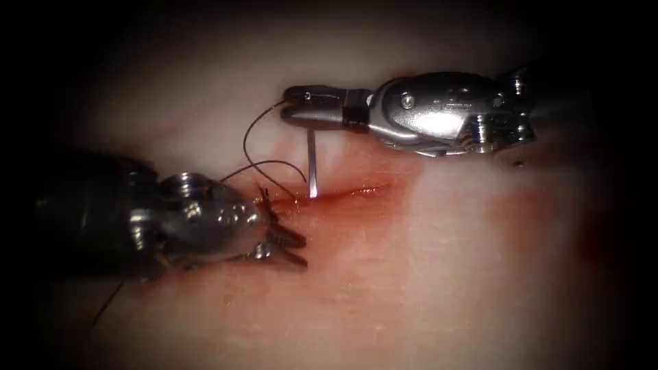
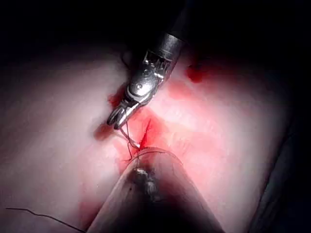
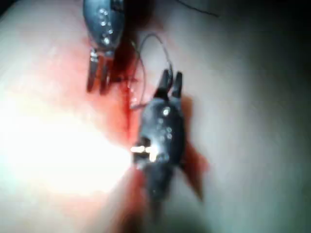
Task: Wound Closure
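My right tool (image 1: 291, 104) reaches in from the right, its jaws shut on the needle (image 1: 312, 161) near its blunt end. The needle hangs down from the jaws, its tip touching the left part of the cut (image 1: 349, 192); how deep it sits I cannot tell. Dark thread (image 1: 248, 137) loops from the right jaws toward the cut's left end. My left tool (image 1: 301, 250) rests at the cut's left end, just below it, jaws open and holding nothing. The right wrist view shows the right tool (image 3: 171, 80), the left tool (image 3: 97, 77) and a thread loop (image 3: 163, 46). In the left wrist view the right tool (image 2: 116, 119) has its jaws to the left of the cut.
Red fluid (image 1: 329, 226) stains the tissue (image 1: 445, 274) around and below the cut. A loose stretch of thread (image 2: 39, 214) lies on pale tissue away from the cut. A further thread piece (image 1: 106, 308) trails beneath the left tool's shaft.
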### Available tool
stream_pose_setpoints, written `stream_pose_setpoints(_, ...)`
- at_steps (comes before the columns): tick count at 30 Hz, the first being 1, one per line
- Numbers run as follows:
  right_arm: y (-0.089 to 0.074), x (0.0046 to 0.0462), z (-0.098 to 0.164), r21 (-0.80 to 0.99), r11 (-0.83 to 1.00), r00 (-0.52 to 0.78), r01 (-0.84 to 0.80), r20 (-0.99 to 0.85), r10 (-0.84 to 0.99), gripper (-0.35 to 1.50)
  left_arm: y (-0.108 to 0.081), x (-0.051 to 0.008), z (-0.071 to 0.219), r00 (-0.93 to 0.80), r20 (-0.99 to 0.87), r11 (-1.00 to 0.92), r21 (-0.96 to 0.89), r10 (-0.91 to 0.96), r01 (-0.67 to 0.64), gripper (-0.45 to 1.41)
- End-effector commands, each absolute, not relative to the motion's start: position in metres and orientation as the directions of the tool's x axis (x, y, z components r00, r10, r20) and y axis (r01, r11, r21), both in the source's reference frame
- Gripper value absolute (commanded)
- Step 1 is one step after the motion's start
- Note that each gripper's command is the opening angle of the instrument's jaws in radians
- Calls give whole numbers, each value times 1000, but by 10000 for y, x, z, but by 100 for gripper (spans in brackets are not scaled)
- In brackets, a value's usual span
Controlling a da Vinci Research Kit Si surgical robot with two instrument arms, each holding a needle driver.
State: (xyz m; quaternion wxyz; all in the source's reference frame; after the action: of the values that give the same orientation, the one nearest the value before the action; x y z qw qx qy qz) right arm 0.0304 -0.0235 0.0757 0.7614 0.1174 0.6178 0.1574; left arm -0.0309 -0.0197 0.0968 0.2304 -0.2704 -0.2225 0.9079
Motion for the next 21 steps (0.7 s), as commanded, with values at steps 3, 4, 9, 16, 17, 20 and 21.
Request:
stream_pose_setpoints(3, -230, 311, 758, 384, 919, 182, -94, -900, 395, -35, -207, -319, 976, -753, -382, -788, -545, 537, -286, 19)
stream_pose_setpoints(4, -230, 311, 758, 384, 919, 182, -94, -900, 395, -35, -208, -321, 976, -754, -384, -790, -545, 533, -281, 19)
stream_pose_setpoints(9, -230, 313, 759, 411, 906, 175, -99, -889, 422, -35, -212, -326, 973, -757, -386, -792, -546, 528, -274, 19)
stream_pose_setpoints(16, -238, 316, 762, 454, 886, 169, -96, -869, 464, -35, -209, -324, 968, -757, -385, -789, -553, 528, -269, 17)
stream_pose_setpoints(17, -239, 316, 762, 459, 883, 172, -94, -867, 469, -35, -209, -323, 968, -757, -385, -789, -553, 528, -268, 17)
stream_pose_setpoints(20, -237, 315, 761, 481, 871, 171, -95, -854, 491, -35, -209, -323, 970, -757, -386, -789, -552, 527, -268, 17)
stream_pose_setpoints(21, -237, 314, 761, 487, 868, 170, -96, -851, 496, -35, -210, -323, 970, -757, -386, -790, -552, 527, -268, 17)
